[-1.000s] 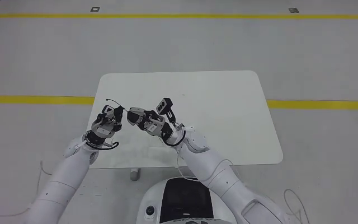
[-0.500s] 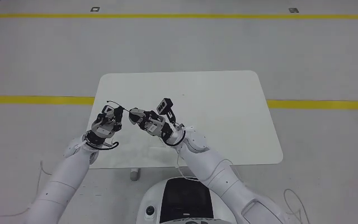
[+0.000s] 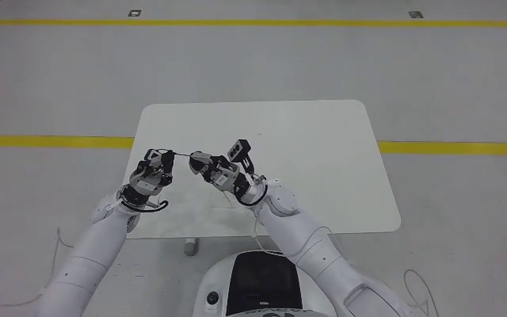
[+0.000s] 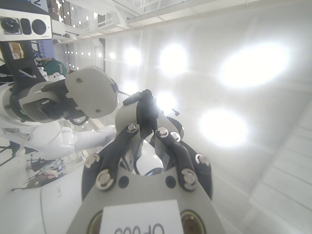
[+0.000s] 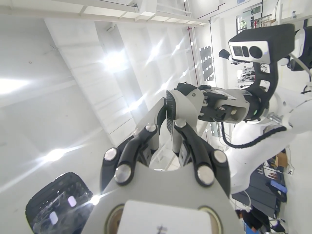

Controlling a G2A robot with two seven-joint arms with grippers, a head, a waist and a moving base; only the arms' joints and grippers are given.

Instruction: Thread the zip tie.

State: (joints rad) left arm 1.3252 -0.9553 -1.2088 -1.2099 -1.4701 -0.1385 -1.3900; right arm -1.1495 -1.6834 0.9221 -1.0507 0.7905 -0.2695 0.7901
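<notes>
Both grippers are held over the near-left part of the white rounded-rectangle table point(image 3: 317, 135), close together, tips facing each other.

Left gripper point(image 3: 164, 161): just inside the table's left edge, fingers pinched together on the thin black plastic zip tie point(image 3: 181, 154).

Zip tie: strap spans the small gap between the two grippers, with a short curl poking out on the far-left side of the left one.

Right gripper point(image 3: 196, 161): fingers closed flat against each other, clamping the strap's right end.

Room: most of the tabletop lies right of and beyond the grippers. The near edge is close below the wrists.
</notes>
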